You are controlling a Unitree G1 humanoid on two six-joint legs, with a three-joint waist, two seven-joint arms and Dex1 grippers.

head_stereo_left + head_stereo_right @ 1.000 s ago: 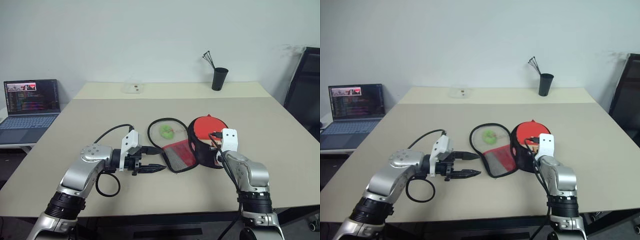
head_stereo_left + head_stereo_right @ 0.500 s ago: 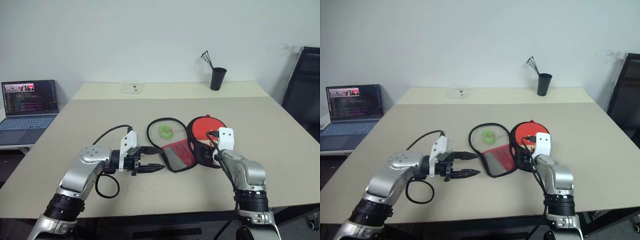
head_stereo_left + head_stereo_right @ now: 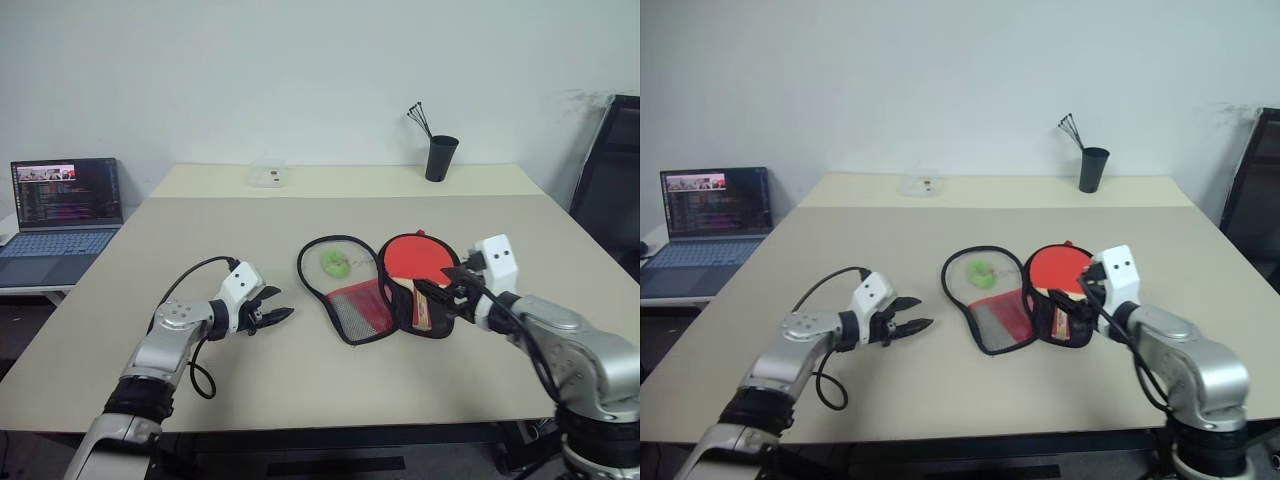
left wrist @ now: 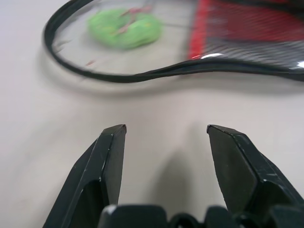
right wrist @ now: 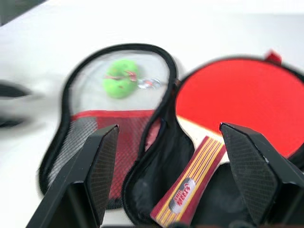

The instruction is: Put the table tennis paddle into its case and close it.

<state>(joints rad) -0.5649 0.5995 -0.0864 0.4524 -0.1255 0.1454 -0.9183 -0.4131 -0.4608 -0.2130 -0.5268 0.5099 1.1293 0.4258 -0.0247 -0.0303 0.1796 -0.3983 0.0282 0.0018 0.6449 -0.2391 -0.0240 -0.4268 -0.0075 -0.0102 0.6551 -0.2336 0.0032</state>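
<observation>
The case lies unzipped and spread open at the middle of the table. Its left flap has red fabric under black mesh and a green item behind clear netting. The table tennis paddle rests in the right half, red face up, striped wooden handle pointing toward me. My right gripper hovers open just above the handle end, touching nothing. My left gripper is open and low over the table, a short way left of the case's flap, with nothing between its fingers.
An open laptop stands off the table's left side. At the far edge are a black cup with sticks and a small clear box. A black chair stands at the right.
My right gripper has lifted up and back from the case's right half and opened. The left gripper has drawn away to the left of the flap and dropped lower.
</observation>
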